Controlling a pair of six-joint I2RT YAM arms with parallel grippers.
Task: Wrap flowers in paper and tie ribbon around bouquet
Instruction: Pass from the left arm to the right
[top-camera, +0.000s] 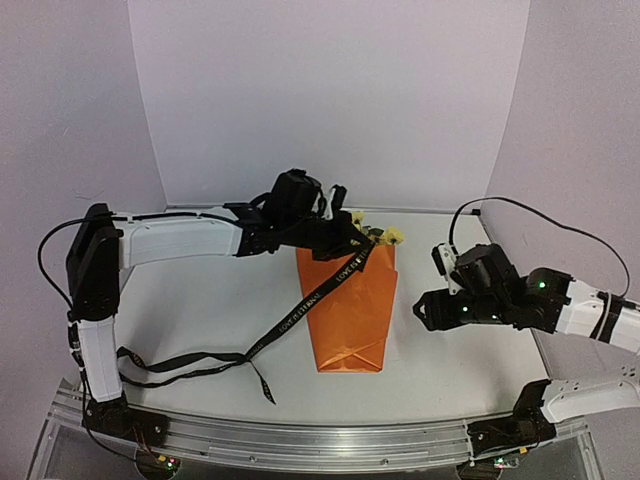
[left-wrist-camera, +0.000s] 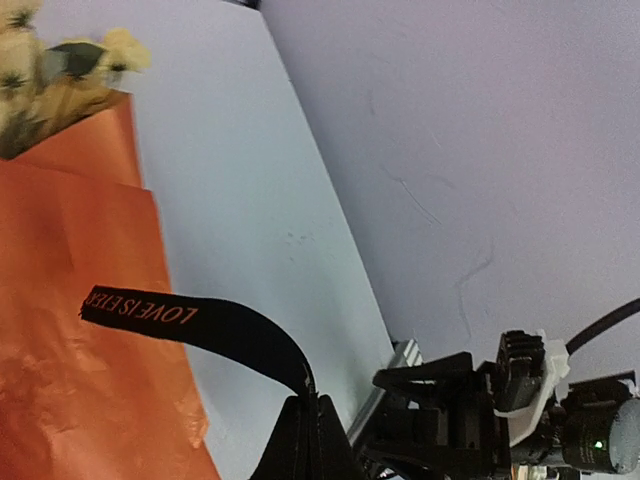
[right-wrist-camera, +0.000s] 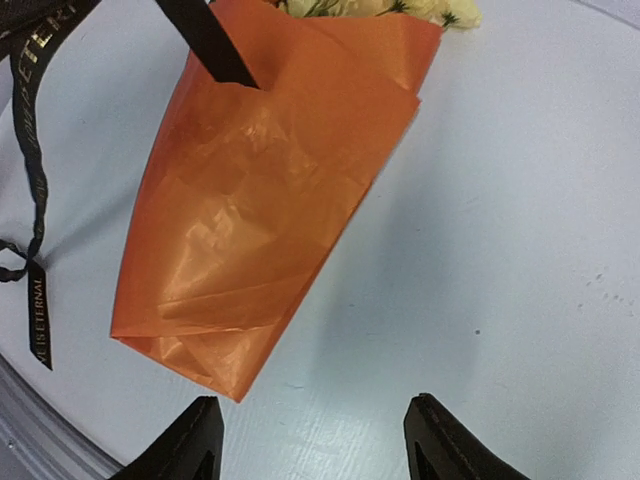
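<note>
**Black two-finger right gripper (right-wrist-camera: 315, 442) spread wide over the white table (top-camera: 450, 375); left gripper (left-wrist-camera: 305, 405) clamped on the narrow black fabric ribbon with light lettering (left-wrist-camera: 190, 322)**

Closest to the right wrist camera, the right gripper's two black fingers (right-wrist-camera: 195, 445) stand far apart at the bottom edge of that view. Only bare tabletop shows between them, so this gripper is open and holds nothing. From above it hangs to the right of the bouquet (top-camera: 352, 330), near it but not touching it.

The bouquet lies flat near the middle of the table. It is a tapering wrap of thin, slightly glossy orange paper (top-camera: 345, 300). The folded narrow end points toward the arm bases and the wider mouth points toward the back wall. A small bunch of pale yellow and cream flowers (top-camera: 390, 237) with a little green pokes out of the mouth.

The left gripper hangs over the mouth end of the bouquet. Its fingers are pressed together on the ribbon, pinching it close to one end. In the left wrist view a short lettered tail arcs away from the fingertips and out above the orange paper; whether it touches the paper cannot be told.

From the grip, the long part of the ribbon runs diagonally down over the upper left part of the paper and off its left edge. It then trails in loose loops on the table toward the left arm's base. A free end lies on the table near the curved aluminium rail (top-camera: 300, 440) at the near edge.
</note>
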